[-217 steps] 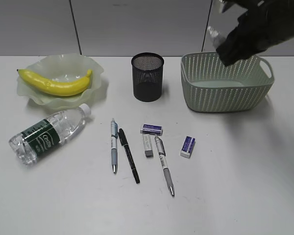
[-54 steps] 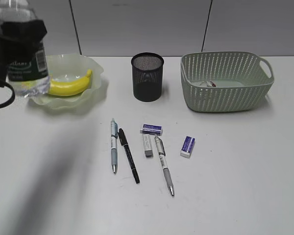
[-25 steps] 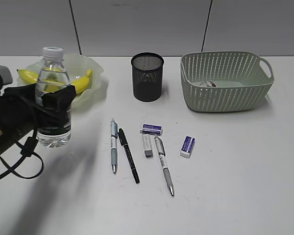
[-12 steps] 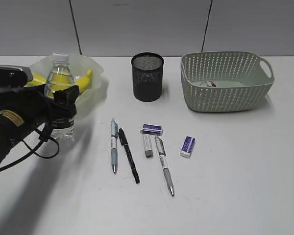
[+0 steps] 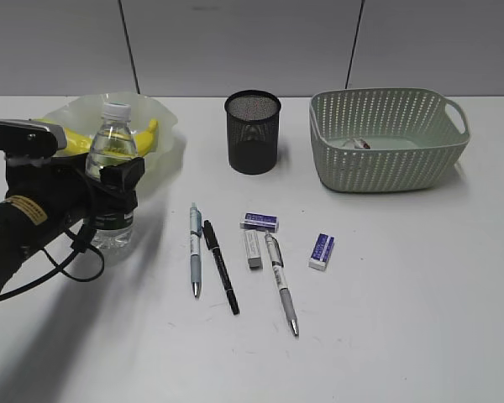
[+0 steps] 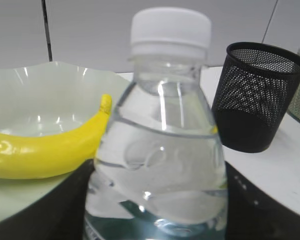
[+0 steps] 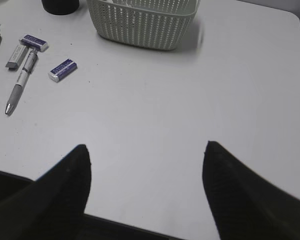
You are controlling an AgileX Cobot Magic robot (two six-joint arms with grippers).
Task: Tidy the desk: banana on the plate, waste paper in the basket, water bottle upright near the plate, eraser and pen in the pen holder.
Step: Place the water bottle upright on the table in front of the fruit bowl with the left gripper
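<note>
The left gripper (image 5: 109, 201) clamps the bottle (image 5: 111, 180) upright, base apparently on the desk (image 5: 386, 319), so it stands when released. Just behind it sits the plate (image 5: 164, 134) (banana (image 6: 45, 152) inside). The right gripper (image 7: 145, 195) gapes empty.

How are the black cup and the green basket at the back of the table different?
The pen holder is a black wire-mesh cylinder, tall and narrow; the basket is pale green perforated plastic, wide and rectangular, with cut-out handles. The basket holds a wad of paper; nothing shows inside the pen holder. Both stand upright, open-topped, on the desk.
</note>
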